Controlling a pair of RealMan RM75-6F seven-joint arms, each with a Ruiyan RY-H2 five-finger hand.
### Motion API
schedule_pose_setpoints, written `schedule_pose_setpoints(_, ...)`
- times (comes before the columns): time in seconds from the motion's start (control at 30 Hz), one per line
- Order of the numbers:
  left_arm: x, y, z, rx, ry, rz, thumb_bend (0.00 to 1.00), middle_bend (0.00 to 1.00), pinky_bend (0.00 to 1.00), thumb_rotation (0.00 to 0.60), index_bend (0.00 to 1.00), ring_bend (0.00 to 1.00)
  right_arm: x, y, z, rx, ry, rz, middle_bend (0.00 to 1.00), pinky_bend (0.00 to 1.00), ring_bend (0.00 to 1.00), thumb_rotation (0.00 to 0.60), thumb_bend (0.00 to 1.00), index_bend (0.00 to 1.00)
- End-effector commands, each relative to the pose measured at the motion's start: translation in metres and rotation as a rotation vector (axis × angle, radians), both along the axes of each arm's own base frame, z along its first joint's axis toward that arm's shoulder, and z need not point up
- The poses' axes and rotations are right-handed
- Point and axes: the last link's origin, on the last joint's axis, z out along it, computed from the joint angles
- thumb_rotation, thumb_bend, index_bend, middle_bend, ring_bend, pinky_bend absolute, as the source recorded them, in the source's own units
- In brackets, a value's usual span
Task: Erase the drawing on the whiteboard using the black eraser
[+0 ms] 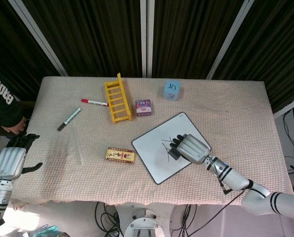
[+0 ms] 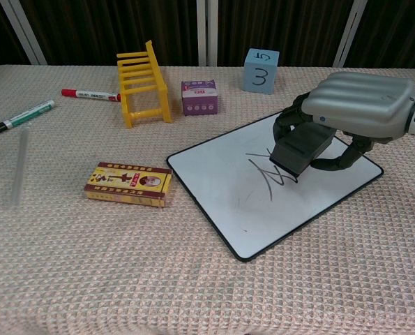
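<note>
The whiteboard (image 1: pixel 154 153) (image 2: pixel 214 185) lies tilted at the table's middle, with a black scribble (image 2: pixel 263 174) on it. My right hand (image 1: pixel 191 147) (image 2: pixel 357 105) grips the black eraser (image 2: pixel 298 150) (image 1: pixel 174 148) and holds it over the right part of the drawing, at or just above the board's surface. Part of the drawing is hidden under the eraser and hand. My left hand (image 1: pixel 11 160) hangs off the table's left edge, fingers apart, holding nothing.
A yellow ladder toy (image 1: pixel 118 98), a purple box (image 1: pixel 144 107), a blue number cube (image 1: pixel 172 90), a red marker (image 1: pixel 94 102), a black-capped marker (image 1: pixel 68 119), a clear tube (image 1: pixel 77 147) and a yellow card box (image 1: pixel 120 155) lie around the board. A person stands at far left.
</note>
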Motion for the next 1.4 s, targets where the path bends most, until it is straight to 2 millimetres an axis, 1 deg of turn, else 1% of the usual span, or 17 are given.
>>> schedule_pose_setpoints(0.03,-0.001,-0.001,0.0,0.001,-0.003,0.003,0.11,0.18,0.2,0.568,0.18,0.12,-0.003,0.014,-0.002,0.008,0.029,0.023,0.71,0.73,0.64,0.6,0.34,0.92)
schedule_pose_setpoints(0.2,-0.002,-0.001,0.001,0.002,-0.008,-0.003,0.11,0.18,0.2,0.571,0.18,0.12,-0.006,0.029,-0.007,0.024,0.047,0.031,0.72,0.74,0.65,0.6,0.35,0.94)
schedule_pose_setpoints(0.3,-0.001,-0.001,0.001,0.004,-0.012,-0.011,0.11,0.18,0.2,0.569,0.18,0.12,-0.007,0.037,-0.014,0.035,0.062,0.05,0.73,0.75,0.65,0.6,0.38,0.94)
schedule_pose_setpoints(0.6,-0.004,-0.003,0.002,0.017,-0.015,-0.01,0.11,0.18,0.19,0.566,0.18,0.12,-0.007,0.04,-0.033,0.013,0.053,0.064,0.74,0.75,0.65,0.6,0.39,0.95)
schedule_pose_setpoints(0.9,-0.01,-0.006,0.003,0.019,-0.033,0.007,0.11,0.18,0.19,0.569,0.19,0.12,-0.003,0.028,-0.047,-0.02,0.062,0.061,0.74,0.75,0.65,0.6,0.39,0.96)
schedule_pose_setpoints(1.07,-0.011,-0.004,0.002,0.02,-0.048,0.008,0.11,0.18,0.19,0.563,0.19,0.12,0.005,0.017,-0.058,-0.035,0.06,0.053,0.74,0.75,0.65,0.6,0.39,0.96)
schedule_pose_setpoints(1.23,-0.01,-0.002,0.003,0.021,-0.053,-0.006,0.11,0.18,0.19,0.562,0.19,0.12,0.013,0.002,-0.069,-0.073,0.066,0.045,0.75,0.75,0.65,0.6,0.39,0.97)
schedule_pose_setpoints(1.4,-0.011,0.0,0.005,0.028,-0.06,-0.005,0.11,0.18,0.19,0.562,0.19,0.12,0.022,-0.021,-0.083,-0.123,0.066,0.019,0.75,0.75,0.65,0.6,0.39,0.97)
